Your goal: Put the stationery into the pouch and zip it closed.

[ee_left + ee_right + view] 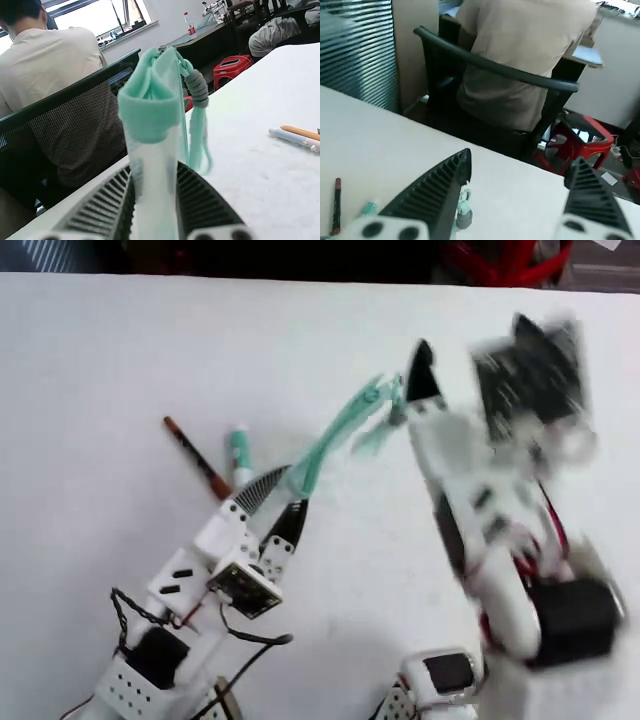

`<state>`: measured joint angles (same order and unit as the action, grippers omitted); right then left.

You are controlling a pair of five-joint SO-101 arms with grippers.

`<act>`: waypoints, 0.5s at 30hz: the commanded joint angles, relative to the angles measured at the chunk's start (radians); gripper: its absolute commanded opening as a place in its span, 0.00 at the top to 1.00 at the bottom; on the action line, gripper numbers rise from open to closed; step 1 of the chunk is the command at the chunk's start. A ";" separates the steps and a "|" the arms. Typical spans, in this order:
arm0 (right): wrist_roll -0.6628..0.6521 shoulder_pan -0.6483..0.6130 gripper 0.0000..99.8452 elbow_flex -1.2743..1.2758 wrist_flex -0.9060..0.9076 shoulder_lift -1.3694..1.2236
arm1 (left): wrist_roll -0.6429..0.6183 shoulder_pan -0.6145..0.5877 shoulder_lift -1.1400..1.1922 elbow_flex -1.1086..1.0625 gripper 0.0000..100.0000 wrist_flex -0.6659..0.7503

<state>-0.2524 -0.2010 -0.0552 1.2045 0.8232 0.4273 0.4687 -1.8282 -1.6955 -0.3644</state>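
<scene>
A see-through teal-edged pouch [335, 435] is held off the table, slanting up and to the right, with my left gripper [290, 495] shut on its lower end. In the left wrist view the pouch [150, 105] stands up between the ribbed fingers [107, 205], and a grey zipper pull [198, 90] with a teal cord hangs near its top. My right gripper [475, 350] is open just right of the pouch's top end. Between its wide-spread jaws, the right wrist view shows the zipper pull [464, 212] below. A brown pen [197, 457] and a teal-and-white marker [240, 455] lie on the table left of the pouch.
The white table [120, 360] has free room at the back and far left. A black mesh chair [495, 70] with a seated person stands beyond the far edge. Loose cables [240, 640] trail by the left arm's base.
</scene>
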 commanded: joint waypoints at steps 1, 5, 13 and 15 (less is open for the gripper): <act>-0.008 0.137 0.72 0.060 0.030 0.042 | -0.009 -0.025 0.002 0.003 0.97 0.034; -0.009 0.262 0.72 0.213 0.036 0.042 | -0.009 -0.025 0.002 0.028 0.97 0.023; 0.014 0.332 0.72 0.689 -0.102 0.051 | -0.193 -0.025 0.002 0.215 0.97 -0.167; 0.052 0.337 0.72 0.806 -0.194 0.051 | -0.216 -0.024 0.004 0.238 0.97 -0.170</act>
<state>-0.2493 0.1166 0.5447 1.1600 0.8600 0.2754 0.4488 -1.8174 -1.5620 -0.5102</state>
